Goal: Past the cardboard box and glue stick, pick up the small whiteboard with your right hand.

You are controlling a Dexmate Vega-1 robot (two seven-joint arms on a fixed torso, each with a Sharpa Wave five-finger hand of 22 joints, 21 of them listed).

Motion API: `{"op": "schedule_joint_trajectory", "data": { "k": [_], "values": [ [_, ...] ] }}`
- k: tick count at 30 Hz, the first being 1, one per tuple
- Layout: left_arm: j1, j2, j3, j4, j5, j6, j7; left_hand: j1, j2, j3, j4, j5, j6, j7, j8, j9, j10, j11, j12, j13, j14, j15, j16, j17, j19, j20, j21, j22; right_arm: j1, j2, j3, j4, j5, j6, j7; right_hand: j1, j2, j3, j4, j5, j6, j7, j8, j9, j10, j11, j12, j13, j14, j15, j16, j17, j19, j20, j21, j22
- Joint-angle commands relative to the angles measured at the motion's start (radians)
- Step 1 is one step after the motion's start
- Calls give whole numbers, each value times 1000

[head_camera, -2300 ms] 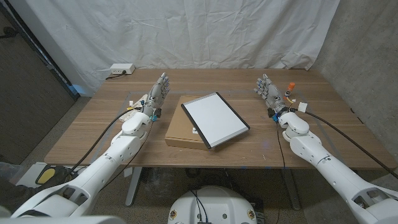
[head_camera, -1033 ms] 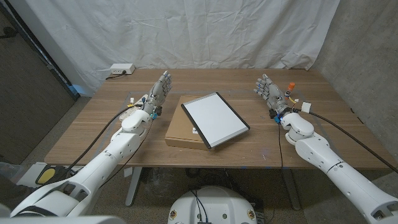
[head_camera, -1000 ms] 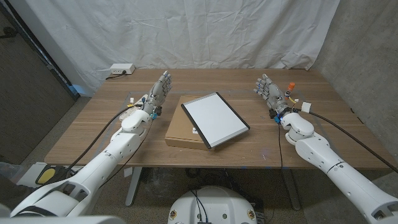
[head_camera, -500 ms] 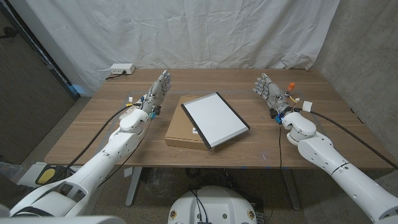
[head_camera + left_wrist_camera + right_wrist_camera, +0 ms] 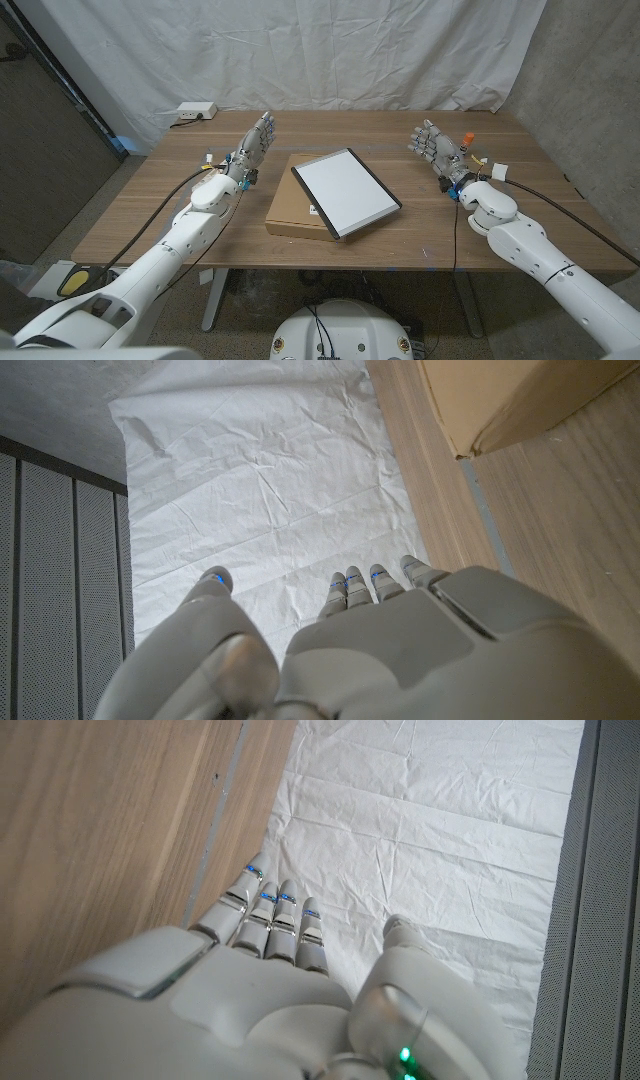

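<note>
The small whiteboard (image 5: 346, 192) is a flat white rectangle in a thin dark frame, its face blank. It lies on top of the cardboard box (image 5: 296, 211), overlapping the box's right part and jutting past the box's right edge over the counter (image 5: 150, 200). It sits skewed: its long axis runs diagonally, from the corner nearest the backdrop on the left down to the corner nearest the robot on the right, so none of its edges line up with the box.

The cardboard box is a low, flat brown carton; the left wrist view shows one of its corners (image 5: 500, 405) on the wood.

The right robot hand (image 5: 436, 150) stands well to the right of the whiteboard, raised with fingers spread and extended, holding nothing and touching nothing. Just beyond it is a small upright thing with an orange cap (image 5: 467, 137), too small to tell for certain.

The left robot hand (image 5: 254, 146) stands left of the box near its far corner, fingers straight and apart, likewise holding nothing.

A white power strip (image 5: 194, 112) lies at the counter's far left corner, before the white cloth backdrop (image 5: 330, 50).
</note>
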Motion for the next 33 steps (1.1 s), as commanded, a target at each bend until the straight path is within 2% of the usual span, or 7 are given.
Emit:
{"op": "schedule_joint_trajectory", "data": {
  "k": [1,7,12,21,24,27,33],
  "values": [
    [23,20,0,-48,8,22,24,11,0,2,-4,9,-5,2,4,4,-4,1,2,1,-8,5,5,4,-8,-61,3,1,-29,-36,26,-30,31,-23,15,17,1,1,-11,-4,-7,6,-4,5,13,4,7,3,20,5,5,1,32,-5,11,1],
    [29,20,-4,-55,6,15,26,13,1,2,-5,9,-6,1,4,4,-4,3,2,1,-8,6,5,5,-10,-60,3,1,-39,-54,37,-42,42,-39,18,27,3,4,-18,-7,-9,13,-6,5,20,11,6,4,43,10,8,1,62,0,17,1],
    [47,30,-8,-82,12,17,43,14,2,1,-5,9,-5,2,4,4,-5,1,2,1,-9,6,5,5,-11,-59,3,2,-49,-87,50,-87,57,-93,-2,35,4,7,-24,-8,-8,21,-6,5,30,14,7,4,63,15,10,1,81,4,20,0],
    [60,32,-12,-96,12,22,58,17,4,0,-6,10,-5,2,4,4,-4,0,3,1,-8,6,6,5,-13,-56,3,2,-71,-118,73,-108,93,-135,6,45,5,10,-33,-11,12,26,0,6,53,19,11,4,100,17,14,1,121,8,27,-1],
    [53,30,-6,-92,15,23,52,17,4,-1,-7,10,-5,2,4,4,-4,0,3,1,-8,6,6,5,-13,-55,3,2,-79,-134,80,-125,102,-161,-5,49,6,10,-38,-13,50,64,10,6,83,28,16,3,139,30,18,2,154,14,31,-1],
    [48,25,-2,-87,15,23,49,17,4,-1,-7,10,-5,2,4,4,-4,0,3,1,-7,8,6,5,-13,-54,3,2,-88,-148,87,-142,106,-178,-13,51,7,10,-40,-14,60,72,10,6,99,43,18,2,166,39,22,2,179,19,36,-1],
    [37,17,7,-74,17,26,43,18,4,-2,-7,10,-4,2,4,4,-5,1,2,1,-8,7,6,5,-15,-52,3,2,-112,-168,104,-171,115,-196,-25,56,8,11,-45,-14,82,73,13,6,133,41,24,2,198,36,24,2,209,16,40,-1]
  ]
}}
